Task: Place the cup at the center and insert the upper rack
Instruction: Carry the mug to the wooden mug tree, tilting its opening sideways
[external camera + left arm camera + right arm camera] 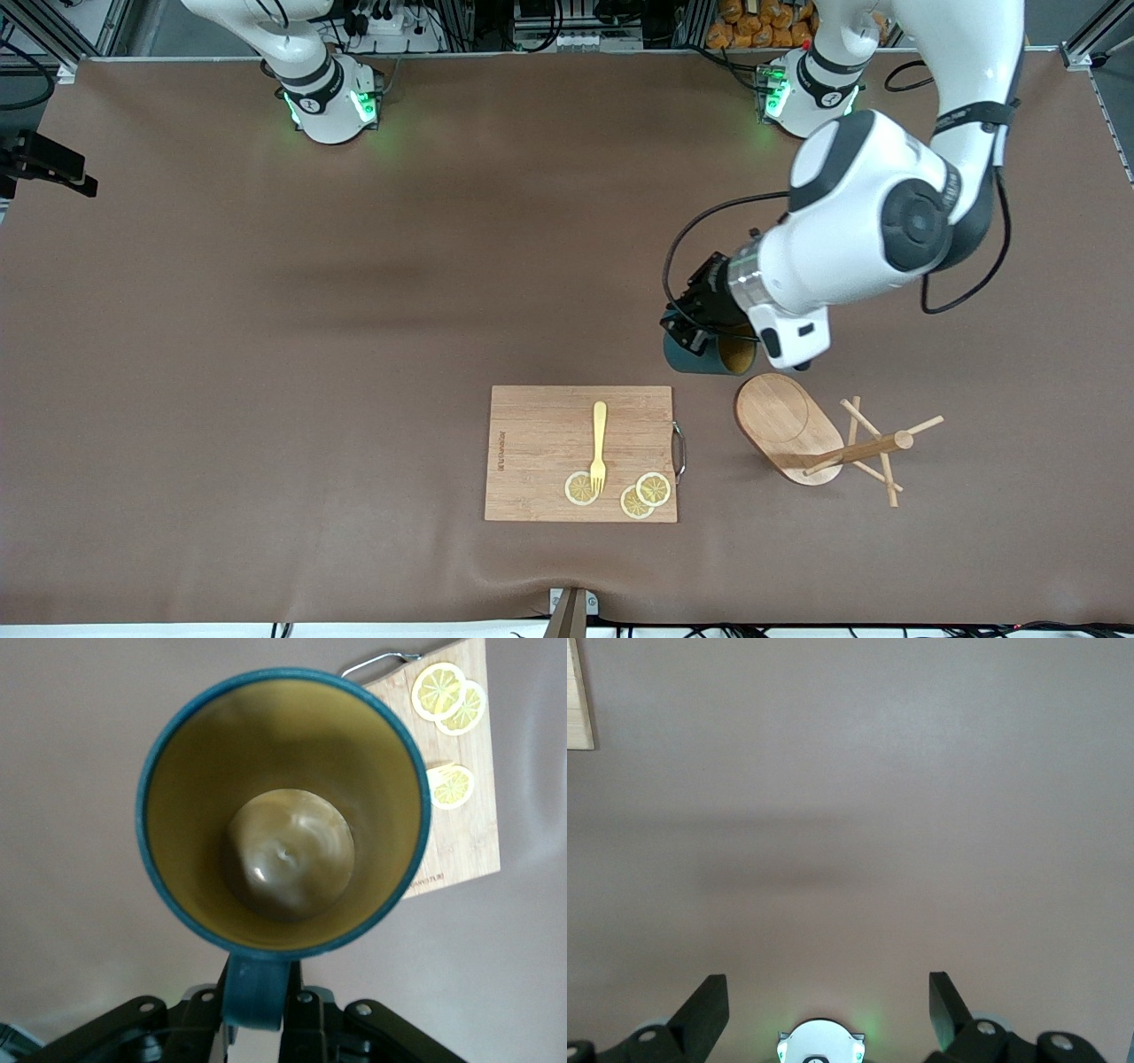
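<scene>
Your left gripper [255, 1014] is clamped tight on the loop handle of the cup [285, 819]; in the left wrist view the handle runs straight down between the two dark fingers [205, 1028], and the mug's yellowish-tan inside faces the camera, so the cup hangs roughly upright from the handle, a little tilted, its mouth turned up. In the front view the teal cup [704, 354] sits tucked under the wrist, above the table just beside the oval base of the upper rack [788, 425]; it hangs well clear of the cloth.

To do this step well, judge the table's middle first: it lies toward the right arm's end from where you are, farther from the front camera than the cutting board [580, 452]; carry the cup high enough to clear the board, with its fork [599, 446] and lemon slices [645, 495]; rotate the wrist a little so the base faces straight down before lowering; release only once the bottom rests flat, since a grip by the handle alone may let the mug swing or tip.

The upper rack stands upright, its post with crossing pegs rising at the left arm's end of the table, near your gripper.

Your right gripper [828, 1010] waits with its jaws spread wide and nothing between them, over bare brown cloth.
</scene>
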